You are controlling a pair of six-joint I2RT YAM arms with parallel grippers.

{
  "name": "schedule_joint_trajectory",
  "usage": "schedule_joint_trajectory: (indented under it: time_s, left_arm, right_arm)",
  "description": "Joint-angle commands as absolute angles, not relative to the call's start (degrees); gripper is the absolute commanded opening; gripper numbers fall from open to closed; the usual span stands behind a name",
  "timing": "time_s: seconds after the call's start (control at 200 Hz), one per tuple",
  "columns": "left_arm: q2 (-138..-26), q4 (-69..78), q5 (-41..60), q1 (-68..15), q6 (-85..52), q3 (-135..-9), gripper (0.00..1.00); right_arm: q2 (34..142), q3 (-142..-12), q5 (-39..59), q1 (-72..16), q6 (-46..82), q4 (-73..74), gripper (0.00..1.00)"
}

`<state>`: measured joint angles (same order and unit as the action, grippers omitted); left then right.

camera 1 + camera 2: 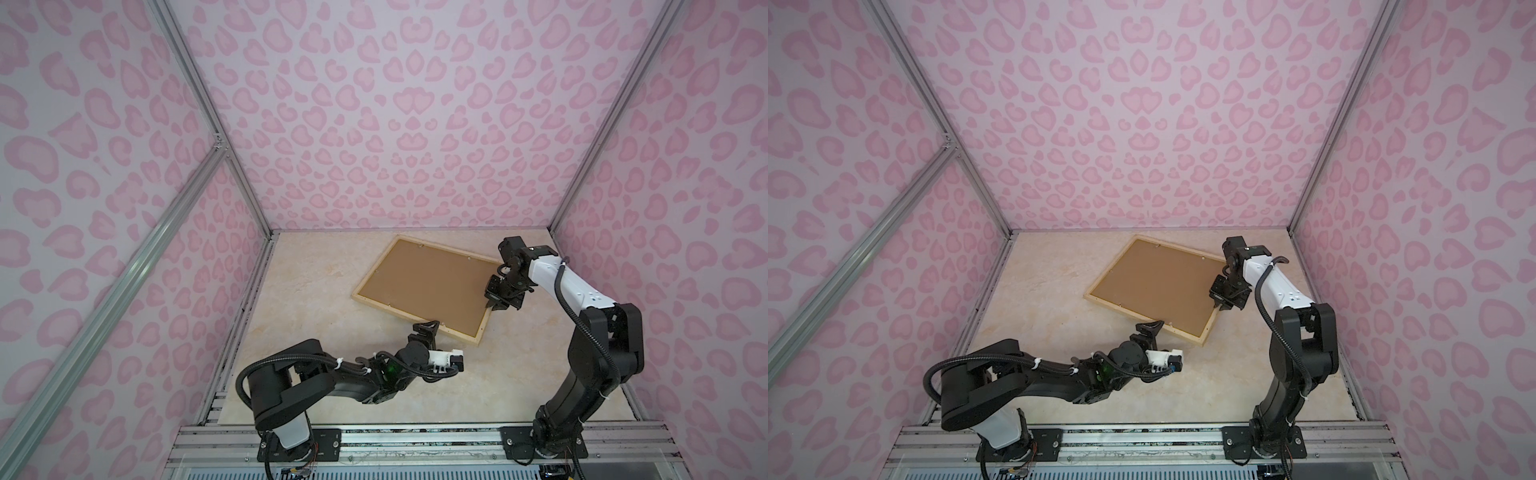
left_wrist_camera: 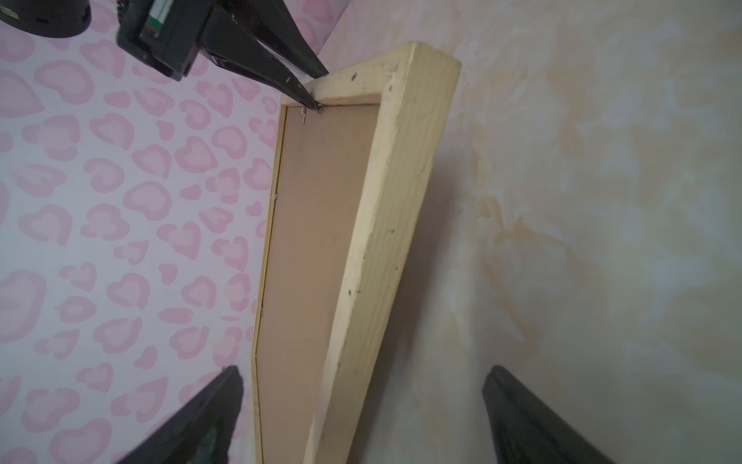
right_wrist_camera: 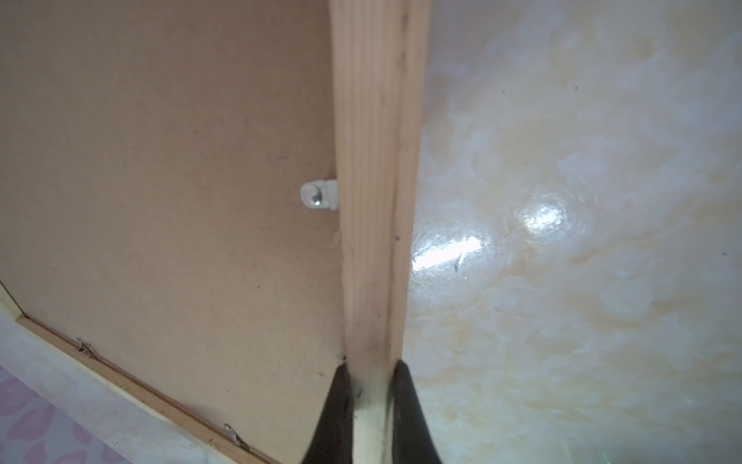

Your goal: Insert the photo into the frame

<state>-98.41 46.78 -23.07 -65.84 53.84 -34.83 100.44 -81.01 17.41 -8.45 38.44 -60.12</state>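
Pinching the frame point(image 3: 377, 160) rail, right gripper point(image 3: 371, 367) clamps tight; left gripper point(image 2: 365, 367) gapes, apparently straddling it.

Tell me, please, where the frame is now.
In both top views the frame lies back-up toward the far right of the table, its right rail pinched by the right gripper, the open left gripper at its near edge.

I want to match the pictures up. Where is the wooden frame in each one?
In a top view: the frame lies back-up on the table, right of centre.
In a top view: the frame lies likewise, near the centre.
Left wrist: the frame crosses the picture's middle.
Right wrist: the frame runs through the middle.
Shared landmark: the right gripper pinching the frame.
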Motion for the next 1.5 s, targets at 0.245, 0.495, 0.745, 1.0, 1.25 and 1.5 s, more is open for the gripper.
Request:
schedule_joint_trajectory:
  time_s: [0.245, 0.495, 0.745, 1.0, 1.25, 1.5]
  left_arm:
    - [-116.5, 76.8, -32.48, -64.86, 61.33, -42.19, 0.89]
    - [-117.72, 78.67, -34.35, -65.12, 62.83, -43.0, 0.57]
    - [-116.94, 78.05, -36.14, -66.09, 61.81, -42.8, 0.41]
    - [-116.28, 76.87, -37.79, -66.53, 60.73, -43.82, 0.1]
    - [-115.71, 75.67, -40.91, -66.88, 59.8, -46.0, 0.03]
    - [-111.45, 69.62, -46.73, -66.95, 56.76, -49.39, 0.03]
  right_arm:
    - [100.13, -81.5, 22.76, -8.44, 38.16, -59.33, 0.0]
    - [100.4, -81.27, 22.62, -8.44, 38.71, -58.93, 0.0]
    - [101.69, -82.85, 23.91, -8.44, 40.08, -58.35, 0.0]
    - [102.01, -84.64, 24.16, -8.44, 40.55, -58.46, 0.0]
    - [98.5, -86.73, 23.11, -8.44, 38.85, -56.41, 0.65]
    - [89.99, -88.89, 26.45, -5.32, 31.99, -51.96, 0.98]
